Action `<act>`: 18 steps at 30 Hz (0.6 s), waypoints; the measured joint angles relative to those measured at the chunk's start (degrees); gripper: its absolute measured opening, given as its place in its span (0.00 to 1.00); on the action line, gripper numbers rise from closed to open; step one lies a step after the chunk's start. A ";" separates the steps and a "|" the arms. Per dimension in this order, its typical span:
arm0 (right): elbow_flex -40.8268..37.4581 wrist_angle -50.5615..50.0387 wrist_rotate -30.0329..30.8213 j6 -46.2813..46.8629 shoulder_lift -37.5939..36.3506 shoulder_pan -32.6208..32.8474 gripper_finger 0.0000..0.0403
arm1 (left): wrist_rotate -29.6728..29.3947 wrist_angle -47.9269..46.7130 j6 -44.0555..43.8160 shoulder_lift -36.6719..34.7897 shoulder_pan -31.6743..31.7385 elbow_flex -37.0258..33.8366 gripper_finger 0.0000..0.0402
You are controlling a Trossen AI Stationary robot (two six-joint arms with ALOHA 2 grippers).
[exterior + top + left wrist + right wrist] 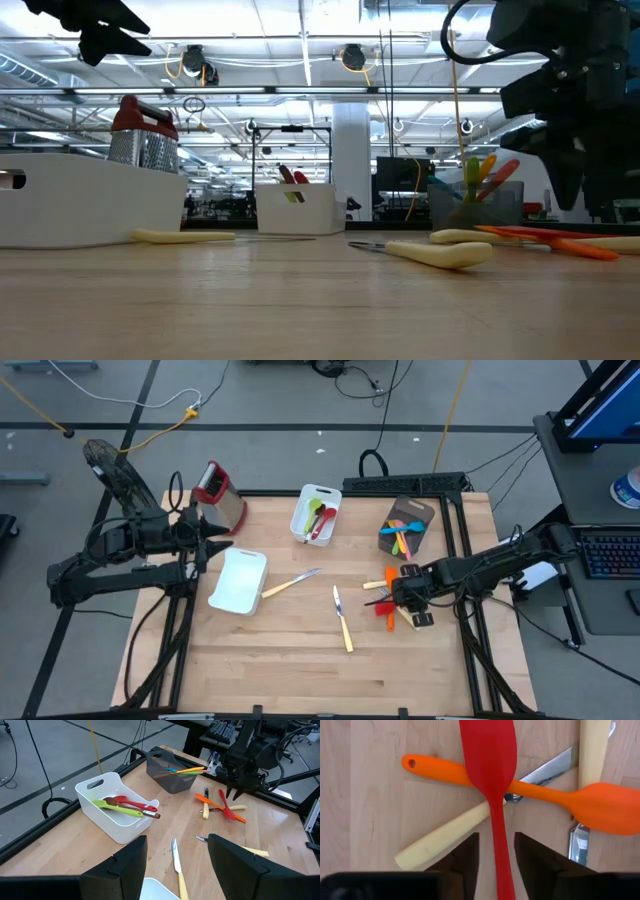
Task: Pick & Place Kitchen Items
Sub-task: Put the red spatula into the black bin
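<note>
A red spatula (490, 760) lies on the table at the right, across an orange spatula (600, 807) and cream-handled metal cutlery (440, 840). My right gripper (496, 839) is open just above this pile (388, 608), pointing down, one finger on each side of the red spatula's handle, apart from it. Two cream-handled knives (343, 622) (290, 583) lie flat mid-table. My left gripper (205, 545) is open and empty at the table's left, above the near white tray (238, 582).
A white tray (316, 512) with red and green utensils stands at the far middle. A dark bin (406, 525) with orange, blue and pink utensils stands at the far right. A metal grater with a red top (218, 493) stands at the far left.
</note>
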 joint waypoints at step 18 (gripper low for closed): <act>-2.85 3.20 -0.16 -1.33 0.09 0.04 0.34 | -0.02 -0.03 0.17 0.00 0.00 0.00 0.54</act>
